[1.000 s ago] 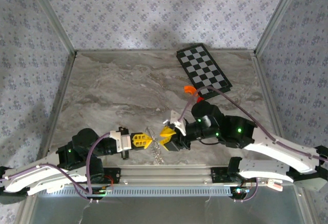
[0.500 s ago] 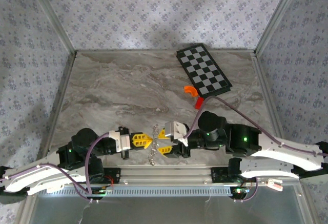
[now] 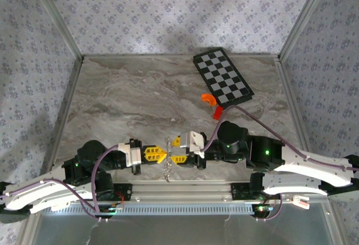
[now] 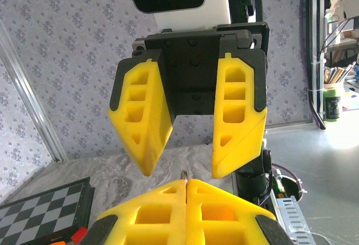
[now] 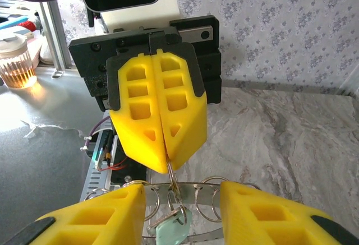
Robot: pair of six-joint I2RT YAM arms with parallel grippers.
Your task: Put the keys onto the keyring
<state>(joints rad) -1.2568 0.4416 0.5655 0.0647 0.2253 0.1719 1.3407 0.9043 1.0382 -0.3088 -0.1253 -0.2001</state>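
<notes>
Two claws meet nose to nose high above the near edge of the bench (image 3: 123, 99), by its front rail. From overhead, the keyring (image 3: 167, 166) is only a glinting strand dangling between them. The right wrist view adds what that angle hides: the left claw (image 3: 162, 155) is pressed fully shut on a thin wire of the keyring, with silvery loops hanging below its tip. The pale teal key (image 5: 168, 229) sits among those loops, though I cannot tell whether it is threaded on. The right claw (image 3: 175, 150) stands partly open, its jaws on either side of the loops and gripping nothing. Wide bare marble lies behind and to the left. The checkered board (image 3: 223, 77), orange piece (image 3: 207, 97) and red block (image 3: 216, 112) sit well apart at the far right. A second ago the right claw was angled and farther off; it now faces the left squarely, while the left has not moved.
</notes>
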